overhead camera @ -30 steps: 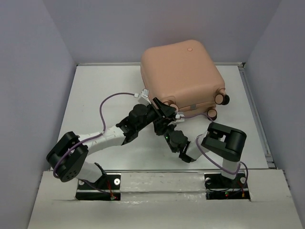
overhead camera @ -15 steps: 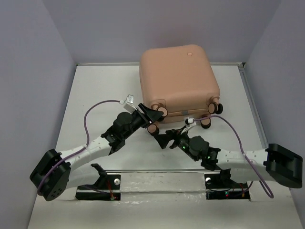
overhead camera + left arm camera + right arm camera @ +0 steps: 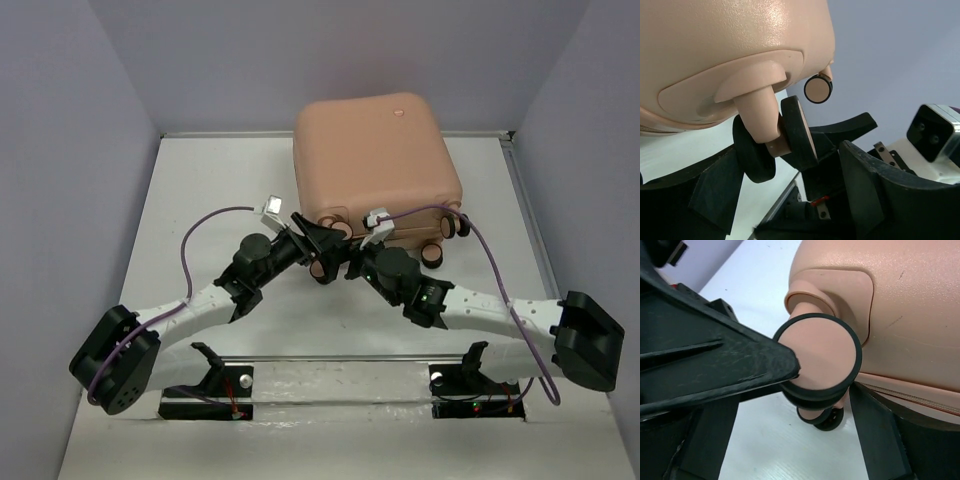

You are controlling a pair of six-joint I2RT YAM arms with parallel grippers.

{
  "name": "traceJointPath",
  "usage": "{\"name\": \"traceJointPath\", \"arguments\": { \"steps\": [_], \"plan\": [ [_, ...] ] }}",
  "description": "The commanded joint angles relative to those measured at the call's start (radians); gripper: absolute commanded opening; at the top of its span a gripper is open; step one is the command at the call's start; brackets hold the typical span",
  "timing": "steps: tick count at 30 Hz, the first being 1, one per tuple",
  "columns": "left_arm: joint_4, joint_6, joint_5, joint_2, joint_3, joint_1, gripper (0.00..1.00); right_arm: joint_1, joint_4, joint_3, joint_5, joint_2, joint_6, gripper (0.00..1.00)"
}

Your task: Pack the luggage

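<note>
The luggage (image 3: 375, 160) is a closed peach-pink hard-shell suitcase lying flat at the back middle of the table, with its caster wheels facing me. My left gripper (image 3: 318, 243) is open, and its jaws stand on either side of the front-left caster wheel (image 3: 775, 145). The shell (image 3: 715, 45) fills the top of the left wrist view. My right gripper (image 3: 350, 262) is open right beside it. That same wheel (image 3: 820, 357) sits between my right fingers (image 3: 880, 435). A black finger of the left gripper (image 3: 725, 367) crosses in front of it.
Two other casters (image 3: 445, 238) stick out at the suitcase's front right, and another sits just below the wheel at my grippers. The white table (image 3: 200, 200) is walled at the left, back and right. Purple cables (image 3: 215, 215) loop over both arms. The right wrist camera (image 3: 935, 132) is close to my left fingers.
The suitcase turned and settled squarer to me. The right arm stretched out low and brought its gripper up to the front-left caster. The left gripper stayed at that wheel.
</note>
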Motion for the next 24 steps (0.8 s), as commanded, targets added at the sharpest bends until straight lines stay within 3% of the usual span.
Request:
{"name": "traceJointPath", "arguments": {
  "steps": [1, 3, 8, 10, 12, 13, 14, 16, 17, 19, 24],
  "plan": [
    [0.272, -0.013, 0.071, -0.066, 0.006, -0.009, 0.84, -0.037, 0.109, 0.106, 0.083, 0.060, -0.069, 0.93],
    [0.264, -0.011, 0.072, -0.089, 0.000, -0.007, 0.86, -0.046, 0.141, 0.110, 0.116, 0.105, -0.063, 0.92],
    [0.206, 0.013, 0.067, -0.151, -0.019, -0.007, 0.88, -0.066, 0.305, 0.112, 0.184, 0.178, -0.048, 0.76],
    [0.146, 0.030, 0.069, -0.176, -0.020, -0.003, 0.88, -0.066, 0.354, 0.122, 0.192, 0.211, -0.055, 0.52],
    [0.090, 0.073, 0.058, -0.223, -0.020, 0.005, 0.88, -0.066, 0.376, 0.139, 0.187, 0.226, -0.060, 0.43],
    [-0.012, 0.099, 0.051, -0.242, -0.016, 0.012, 0.88, -0.066, 0.380, 0.141, 0.181, 0.232, -0.061, 0.17],
    [-0.095, 0.134, 0.037, -0.269, -0.008, 0.022, 0.87, -0.066, 0.379, 0.141, 0.176, 0.232, -0.058, 0.13],
    [-0.355, 0.238, -0.091, -0.361, 0.030, 0.039, 0.85, -0.066, 0.357, 0.127, 0.164, 0.218, -0.051, 0.12],
    [-0.413, 0.255, -0.203, -0.433, 0.027, 0.040, 0.79, -0.066, 0.348, 0.123, 0.147, 0.212, -0.049, 0.08],
    [-0.508, 0.306, -0.273, -0.495, -0.006, 0.039, 0.72, -0.066, 0.319, 0.116, 0.132, 0.197, -0.046, 0.07],
    [-0.511, 0.389, -0.307, -0.514, -0.106, 0.039, 0.59, -0.066, 0.265, 0.132, 0.074, 0.175, -0.052, 0.07]
  ]
}}
